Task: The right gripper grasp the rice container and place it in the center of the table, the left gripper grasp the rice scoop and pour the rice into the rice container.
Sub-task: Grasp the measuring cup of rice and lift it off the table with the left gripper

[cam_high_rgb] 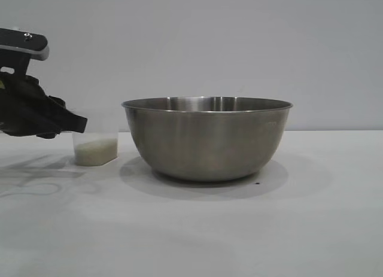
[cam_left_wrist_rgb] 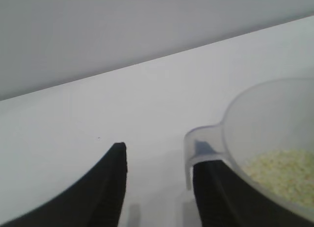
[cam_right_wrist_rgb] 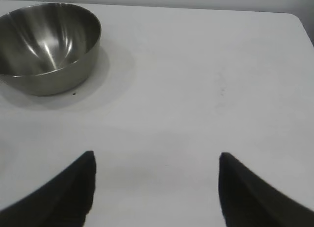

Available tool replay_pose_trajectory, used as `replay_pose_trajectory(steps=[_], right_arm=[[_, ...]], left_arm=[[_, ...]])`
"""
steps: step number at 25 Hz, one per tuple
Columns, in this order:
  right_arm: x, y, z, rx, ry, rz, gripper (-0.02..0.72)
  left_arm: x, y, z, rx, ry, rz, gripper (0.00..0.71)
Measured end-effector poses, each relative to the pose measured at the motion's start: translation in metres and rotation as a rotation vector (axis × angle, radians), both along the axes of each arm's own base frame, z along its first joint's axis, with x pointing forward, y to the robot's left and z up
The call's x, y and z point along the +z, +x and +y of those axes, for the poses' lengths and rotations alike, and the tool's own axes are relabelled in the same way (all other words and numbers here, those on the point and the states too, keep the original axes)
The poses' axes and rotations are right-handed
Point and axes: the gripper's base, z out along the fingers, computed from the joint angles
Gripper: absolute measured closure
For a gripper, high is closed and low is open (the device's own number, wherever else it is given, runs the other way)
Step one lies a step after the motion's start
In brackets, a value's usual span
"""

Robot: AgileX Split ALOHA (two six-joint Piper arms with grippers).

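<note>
The rice scoop [cam_high_rgb: 96,149] is a small cup of translucent plastic, and we find it standing upright on the white table [cam_high_rgb: 239,229], toward the left arm's side. The rice [cam_high_rgb: 97,152] inside is a low off-white heap that covers the bottom (the upper part of the cup is bare plastic). From the left wrist view we see its handle [cam_left_wrist_rgb: 201,143] jutting from the rim to the left.

To the scoop's right in the exterior view, near but not touching, stands the rice container [cam_high_rgb: 206,139]. It is a wide bowl of brushed steel with a thin rim, upright about mid-table, and the right wrist view shows nothing in it. A tiny dark speck [cam_high_rgb: 257,183] lies on the table at its foot. Nothing stands between scoop and bowl.

The left gripper [cam_high_rgb: 81,122] reaches in from the left edge, nearly level, its tips at the scoop's rim. In its own wrist view the two black fingers stand apart with bare table between them. One finger [cam_left_wrist_rgb: 211,188] sits right by the handle and under the cup's wall, and we cannot tell whether it touches. The jaws are not closed on anything. The right gripper [cam_right_wrist_rgb: 157,154] hangs well away from the bowl with its fingers spread wide, and it holds nothing.
</note>
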Motion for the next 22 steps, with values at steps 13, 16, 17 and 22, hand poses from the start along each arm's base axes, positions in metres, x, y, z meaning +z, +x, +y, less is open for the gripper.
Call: replay_pose_trajectory(steps=[13,16,17,22], right_arm=[[0.000,0.000,0.000,0.000,0.000,0.000,0.253],[0.000,0.000,0.000,0.000,0.000,0.000,0.253],[0.000,0.000,0.000,0.000,0.000,0.000,0.253],[0.000,0.000,0.000,0.000,0.000,0.000,0.253]], left_arm=[[0.022,0.003,-0.002,-0.008,-0.055,-0.050,0.710],[0.035,0.003,-0.003,-0.023,-0.056,-0.086,0.710],[0.040,0.003,-0.005,-0.040,-0.048,-0.103,0.710],[0.072,0.000,-0.012,-0.138,0.001,-0.203,0.710]])
